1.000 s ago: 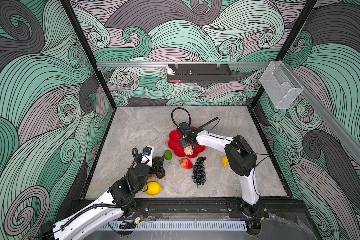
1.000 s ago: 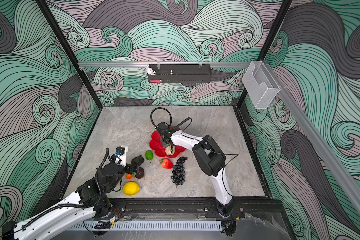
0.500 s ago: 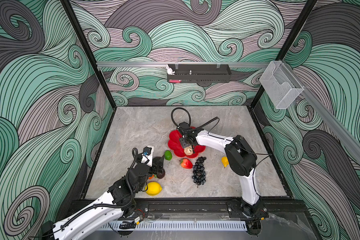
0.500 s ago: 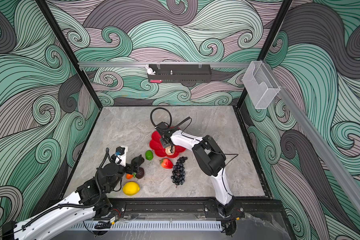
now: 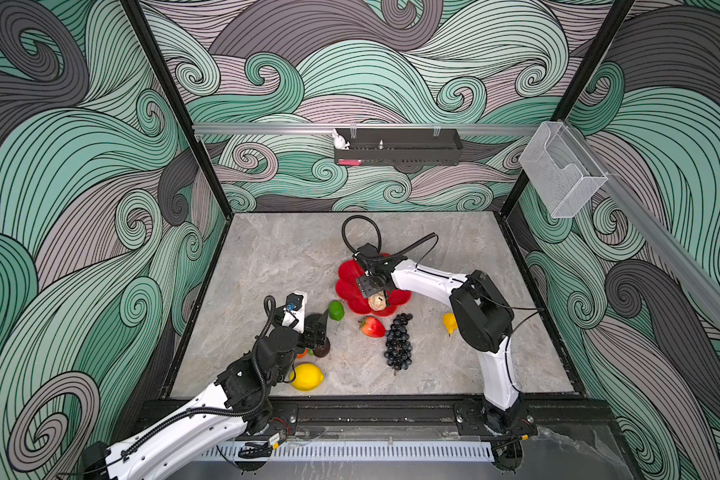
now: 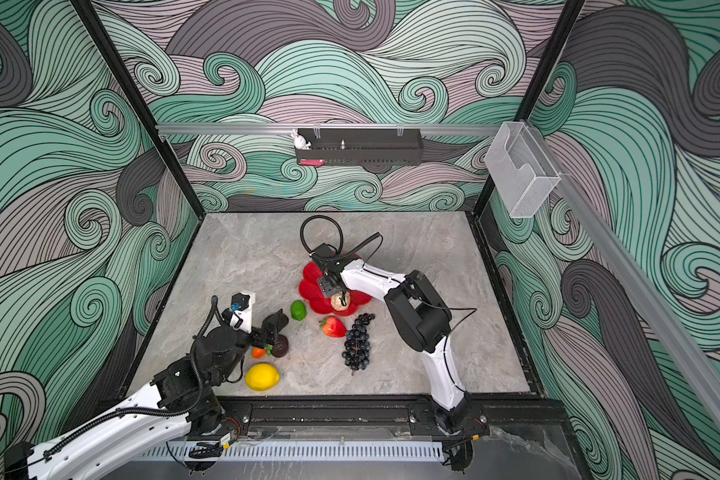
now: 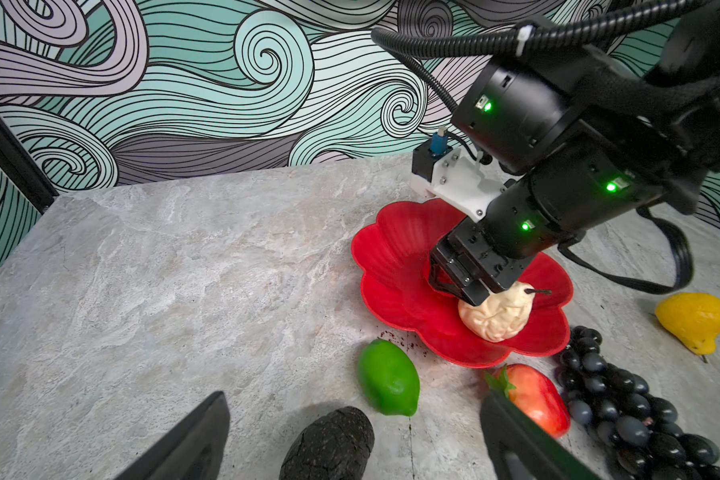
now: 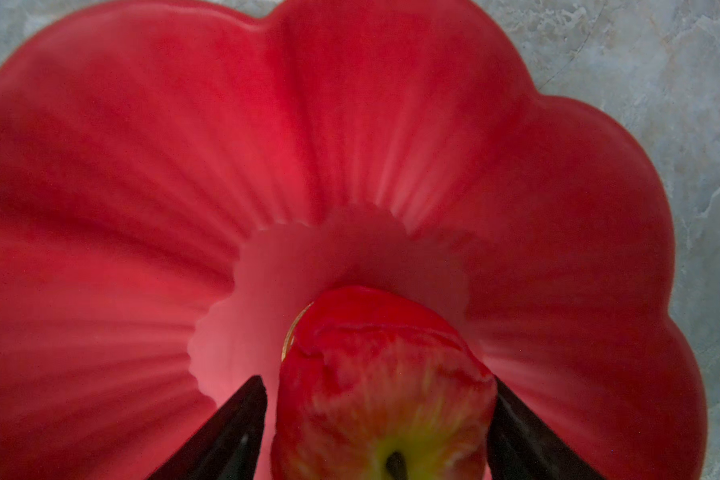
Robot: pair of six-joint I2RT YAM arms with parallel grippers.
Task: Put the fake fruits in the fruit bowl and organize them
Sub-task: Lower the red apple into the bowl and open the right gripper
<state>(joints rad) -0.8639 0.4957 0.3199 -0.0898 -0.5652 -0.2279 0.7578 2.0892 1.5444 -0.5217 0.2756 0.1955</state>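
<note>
The right gripper (image 5: pixel 375 289) hangs low over the red fruit bowl (image 8: pixel 391 124), its two dark fingers (image 8: pixel 225 432) standing either side of a red apple (image 8: pixel 391 415) that sits, stem end up, in the pale well at the bowl's centre. The jaws are parted: a clear gap shows between one finger and the apple's skin, while the other lies just at its edge, and whether it touches cannot be told. A cream lumpy fruit (image 5: pixel 377 301) lies in the bowl near the rim, beside the gripper. On the table outside are a lime (image 5: pixel 336 310), strawberry (image 5: pixel 371 327), grape bunch (image 5: pixel 399 343), pear (image 5: pixel 449 323) and lemon (image 5: pixel 307 376). The left gripper (image 5: pixel 317 328) hovers wide open and empty above a dark avocado (image 7: pixel 329 444). The apple looks like hollow plastic: probably light, stiff, glossy and quick to roll, so the surest hold would be across its widest girth, not near the tapering ends. The bowl's fluted slope should steer it toward the middle.
</note>
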